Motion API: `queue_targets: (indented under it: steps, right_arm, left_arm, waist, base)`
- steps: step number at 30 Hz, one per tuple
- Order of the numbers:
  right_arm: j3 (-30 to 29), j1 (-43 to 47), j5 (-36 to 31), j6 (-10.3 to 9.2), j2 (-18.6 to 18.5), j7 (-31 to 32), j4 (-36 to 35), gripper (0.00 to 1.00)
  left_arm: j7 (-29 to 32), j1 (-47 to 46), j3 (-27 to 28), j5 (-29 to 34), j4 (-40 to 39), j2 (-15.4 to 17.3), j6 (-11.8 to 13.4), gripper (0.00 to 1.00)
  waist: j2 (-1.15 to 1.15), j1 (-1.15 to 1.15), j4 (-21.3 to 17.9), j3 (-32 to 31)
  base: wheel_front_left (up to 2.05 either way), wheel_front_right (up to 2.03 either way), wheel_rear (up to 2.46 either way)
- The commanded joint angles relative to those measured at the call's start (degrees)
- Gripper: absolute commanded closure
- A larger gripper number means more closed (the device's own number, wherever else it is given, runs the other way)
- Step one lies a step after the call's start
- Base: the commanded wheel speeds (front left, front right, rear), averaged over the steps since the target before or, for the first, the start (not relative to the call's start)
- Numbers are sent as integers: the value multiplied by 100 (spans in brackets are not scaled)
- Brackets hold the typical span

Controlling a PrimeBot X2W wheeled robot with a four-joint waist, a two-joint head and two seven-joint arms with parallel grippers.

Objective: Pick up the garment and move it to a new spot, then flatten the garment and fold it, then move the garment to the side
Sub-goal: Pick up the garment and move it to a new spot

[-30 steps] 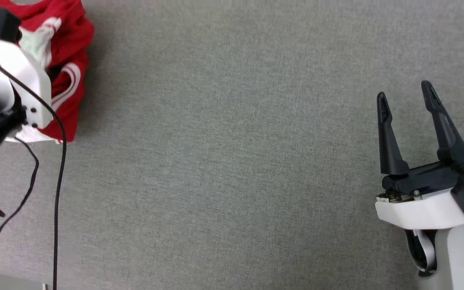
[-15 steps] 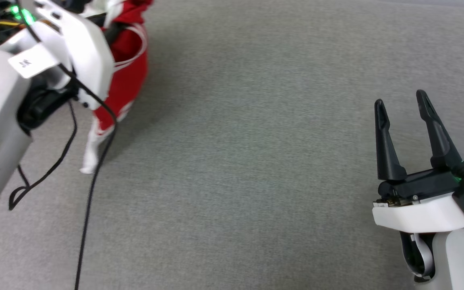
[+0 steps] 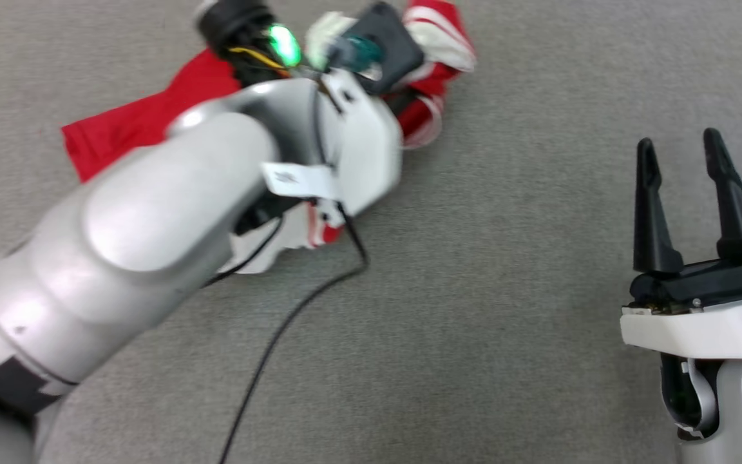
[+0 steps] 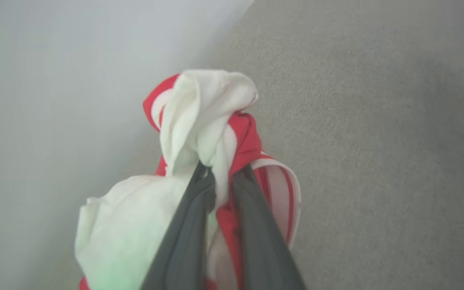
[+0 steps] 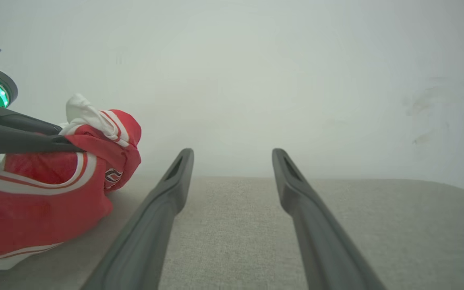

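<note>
The garment (image 4: 208, 100), red with white sleeves and red-white striped trim, is bunched between my left gripper's (image 4: 226, 169) fingers, which are shut on it. In the head view my left arm (image 3: 171, 219) reaches across the grey surface and covers most of the garment (image 3: 120, 129), whose red body trails flat to the left behind it. The lettering is hidden in the folds. My right gripper (image 3: 679, 140) stands open at the lower right, well apart from the cloth. From the right wrist, the garment (image 5: 46, 201) hangs from my left gripper, left of the open right gripper (image 5: 233, 153).
The grey fabric surface (image 3: 506, 258) stretches wide between the two arms. A black cable (image 3: 294, 316) hangs from my left arm and crosses it. A pale wall (image 5: 256, 80) stands behind the surface's far edge.
My left arm has swung rightward from the far left with the garment held, dragging the red body out behind it. The head camera has shifted too. The right gripper stays open but has moved as well.
</note>
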Motion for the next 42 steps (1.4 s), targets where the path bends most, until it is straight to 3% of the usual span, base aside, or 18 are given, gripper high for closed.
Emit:
queue_targets:
  steps: [1, 9, 16, 24, 25, 26, 34, 37, 42]
  right_arm:
    - [-57, -64, 59, -4, 16, -14, -13, 0]
    - [-128, -119, 124, -4, 16, -14, -69, 0]
    - [-158, -152, 121, -4, 16, -14, -117, 0]
    - [-121, -204, 69, -4, 16, -13, -70, 0]
    - [-125, -191, 55, -4, 16, -14, -64, 0]
    - [-123, -171, 36, -4, 16, -13, -55, 0]
    - [-211, 89, -81, -4, 15, -14, 22, 0]
    - [-220, 208, -120, -4, 15, -13, 39, 0]
    - [-218, 393, -182, -4, 15, -12, 76, 0]
  left_arm:
    - [-158, -115, -183, 24, 82, -199, -1, 100]
    - [-640, 8, -864, -11, 776, -1167, -1, 100]
    - [-652, 758, -1000, 124, 1213, -1979, -2, 100]
    - [-499, 1630, -1024, 432, 1492, -2256, -8, 100]
    - [-553, 1649, -1024, 448, 1521, -2279, -8, 84]
    - [-671, 1618, -1021, 465, 1543, -2299, -8, 0]
    - [-2460, 1230, -921, 503, 1618, -2436, 19, 0]
    - [-2927, 1306, -833, 545, 1511, -2467, 168, 0]
    - [-3300, 1494, -486, 611, 1313, -2378, 642, 0]
  waist:
    - [0, 0, -234, 141]
    - [0, 0, -414, 268]
    - [0, 0, -433, 440]
    - [0, 0, -407, 487]
    - [0, 0, -385, 457]
    - [0, 0, -358, 419]
    - [0, 0, -49, -121]
    - [0, 0, 78, -352]
    - [0, 0, 255, -685]
  base:
    - [0, 0, 0]
    - [0, 0, 0]
    - [0, 0, 0]
    - [0, 0, 0]
    - [0, 0, 0]
    - [0, 0, 0]
    - [0, 0, 0]
    - [0, 0, 0]
    - [0, 0, 0]
